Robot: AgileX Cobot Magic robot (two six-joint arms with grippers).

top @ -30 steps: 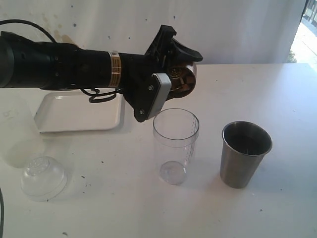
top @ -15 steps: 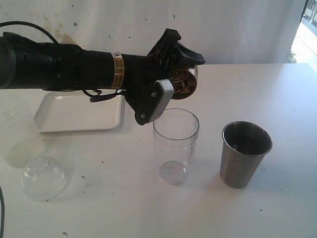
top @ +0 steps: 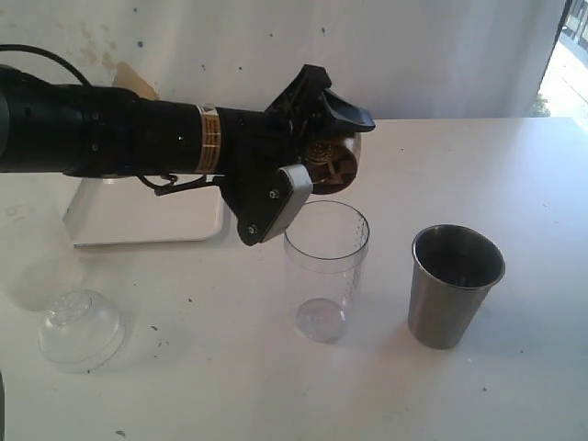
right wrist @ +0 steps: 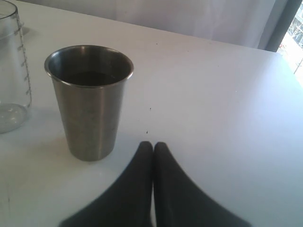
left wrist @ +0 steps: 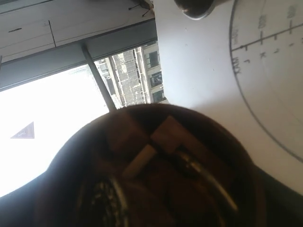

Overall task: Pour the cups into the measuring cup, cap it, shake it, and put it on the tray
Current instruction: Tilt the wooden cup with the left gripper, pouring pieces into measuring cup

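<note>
Measuring cup point(top: 326, 266) upright mid-table | left gripper point(top: 319, 152) clamps tipped metal cup point(top: 340, 165) just above its rim | right gripper point(right wrist: 153, 153) closed, empty | risk: we judge off-centre tipping drops pieces (small blocks?) outside the mouth

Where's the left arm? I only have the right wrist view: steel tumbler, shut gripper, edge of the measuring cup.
Observer: The left gripper holds the metal cup tipped on its side, above the far rim of the measuring cup.
Operator: Anything poured yet?
Observer: The measuring cup looks empty; the left wrist view shows small pieces inside the metal cup.
Operator: Where's the cap?
Observer: The cap sits on the table at the front left, apart from the measuring cup and in front of the tray.
</note>
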